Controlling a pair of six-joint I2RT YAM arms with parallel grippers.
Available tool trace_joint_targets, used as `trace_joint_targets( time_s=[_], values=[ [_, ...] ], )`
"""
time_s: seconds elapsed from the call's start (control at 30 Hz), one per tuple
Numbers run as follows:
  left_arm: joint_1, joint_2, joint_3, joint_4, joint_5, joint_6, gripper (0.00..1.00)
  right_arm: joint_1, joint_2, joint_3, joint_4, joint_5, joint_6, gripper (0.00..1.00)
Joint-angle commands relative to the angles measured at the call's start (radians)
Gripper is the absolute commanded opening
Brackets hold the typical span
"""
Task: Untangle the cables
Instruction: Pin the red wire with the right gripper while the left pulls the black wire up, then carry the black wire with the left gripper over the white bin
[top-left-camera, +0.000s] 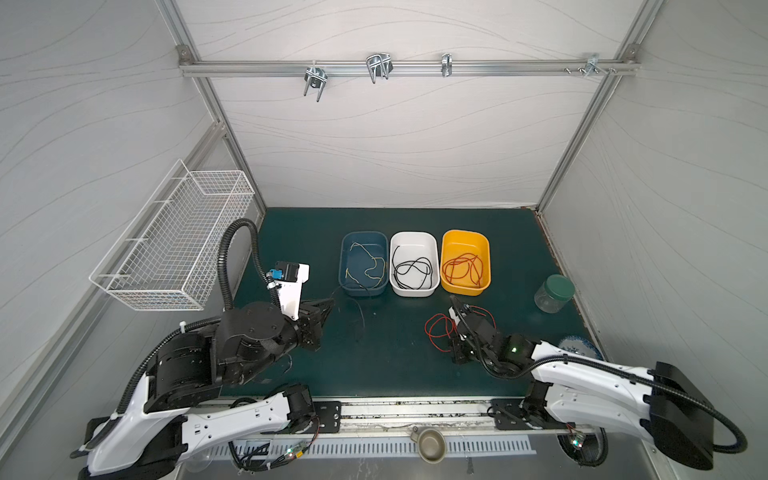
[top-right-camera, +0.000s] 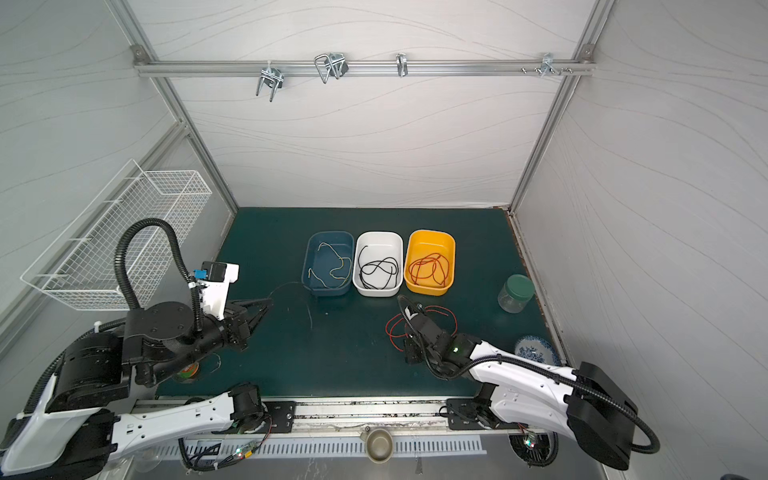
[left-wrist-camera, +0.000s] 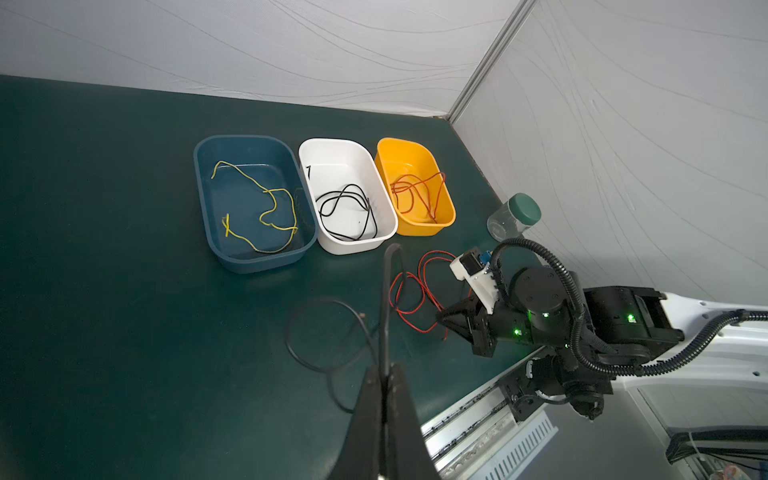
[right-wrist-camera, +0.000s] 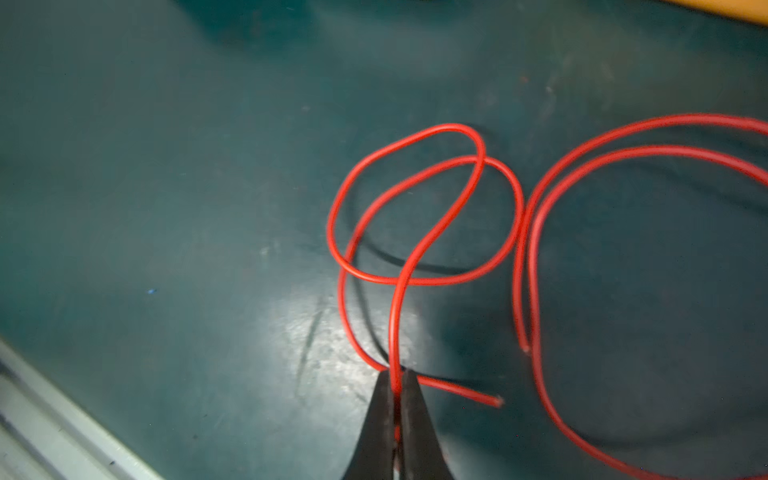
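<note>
Now: right gripper (right-wrist-camera: 397, 376) clamped tight on red cable (right-wrist-camera: 432, 283); left gripper (left-wrist-camera: 386, 368) pinching black cable (left-wrist-camera: 386, 291). Advise lifting red slowly so crossed loops fall open.

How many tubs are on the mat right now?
3, in one row on the mat: the blue tub on the left, the white tub in the middle, the yellow tub on the right. None looks hidden.

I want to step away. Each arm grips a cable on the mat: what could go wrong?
The red cable in the jaws of the right gripper crosses itself; pulling may tighten a knot. The black cable in the left gripper loops near the blue bin and might snag it.
</note>
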Motion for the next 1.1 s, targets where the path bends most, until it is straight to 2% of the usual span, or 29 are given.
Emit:
trace_joint_targets(
  time_s=[0.0,0.3,0.6,0.77,1.07],
  values=[
    [0.003,0.032,0.039,-0.007,0.001,0.023,0.0,-0.005,-0.029,0.006,-0.004,-0.025,0.026,0.0],
    [0.003,0.122,0.033,0.073,-0.011,0.107,0.0,-0.005,-0.172,-0.007,-0.071,-0.045,-0.002,0.0],
    [0.027,0.223,-0.019,0.31,-0.017,0.281,0.0,-0.003,-0.379,-0.051,-0.067,-0.091,-0.04,0.0],
    [0.156,0.302,-0.012,0.409,0.135,0.33,0.0,-0.003,-0.479,-0.062,-0.087,-0.128,-0.077,0.0],
    [0.338,0.526,0.036,0.539,0.313,0.396,0.0,-0.001,-0.552,-0.06,-0.128,-0.17,-0.099,0.0]
  ],
)
